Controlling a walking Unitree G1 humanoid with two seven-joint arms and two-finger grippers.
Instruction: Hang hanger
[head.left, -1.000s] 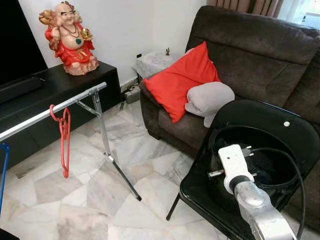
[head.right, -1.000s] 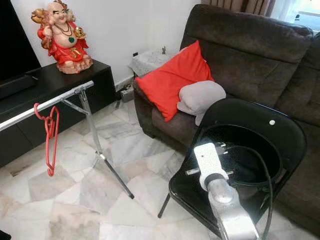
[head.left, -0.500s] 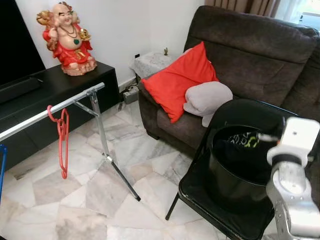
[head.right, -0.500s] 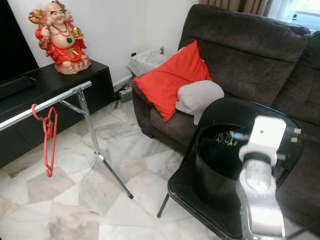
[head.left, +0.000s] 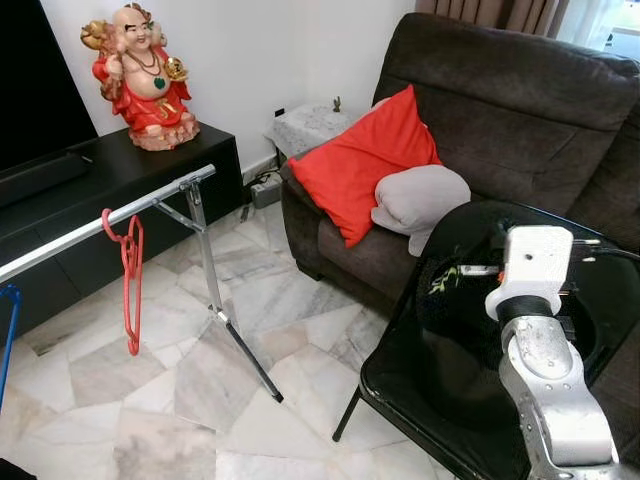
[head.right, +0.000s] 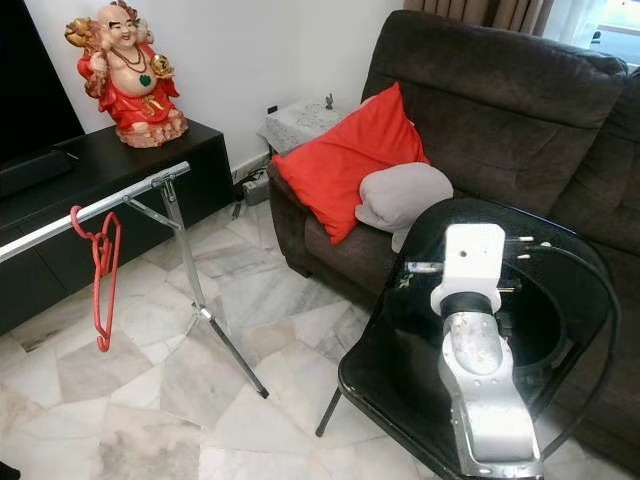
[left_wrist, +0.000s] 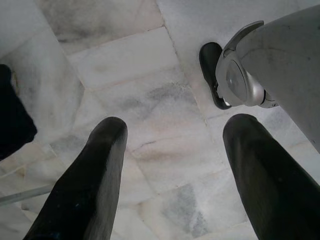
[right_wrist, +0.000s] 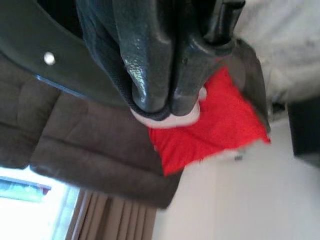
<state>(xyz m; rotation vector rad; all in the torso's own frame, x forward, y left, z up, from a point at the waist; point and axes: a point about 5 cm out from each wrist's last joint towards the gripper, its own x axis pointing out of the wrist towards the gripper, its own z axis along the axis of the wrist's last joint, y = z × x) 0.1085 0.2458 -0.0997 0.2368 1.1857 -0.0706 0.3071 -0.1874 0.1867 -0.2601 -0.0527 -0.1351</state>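
A red hanger (head.left: 130, 290) hangs on the silver rail (head.left: 110, 215) of a clothes rack at the left. A blue hanger (head.left: 8, 330) shows at the left edge. My right arm reaches over a black bucket (head.left: 450, 330) that stands on a black folding chair (head.left: 400, 400); its white wrist (head.left: 535, 265) is above the bucket, which looks blurred. In the right wrist view my right gripper (right_wrist: 162, 102) is shut, fingertips pressed together, with a black rod (right_wrist: 225, 15) beside the fingers' base; I cannot tell what that rod is. My left gripper (left_wrist: 177, 125) hangs open over the marble floor.
A dark brown sofa (head.left: 520, 110) with a red cushion (head.left: 365, 160) and a grey pillow (head.left: 420, 195) stands behind the chair. A black TV cabinet (head.left: 110, 170) carries a red figurine (head.left: 140, 75). The rack's leg (head.left: 240, 345) slants across the marble floor.
My right wrist rose from low in front of the bucket, swung out to the right, and now sits back over the bucket. The red hanger has not moved.
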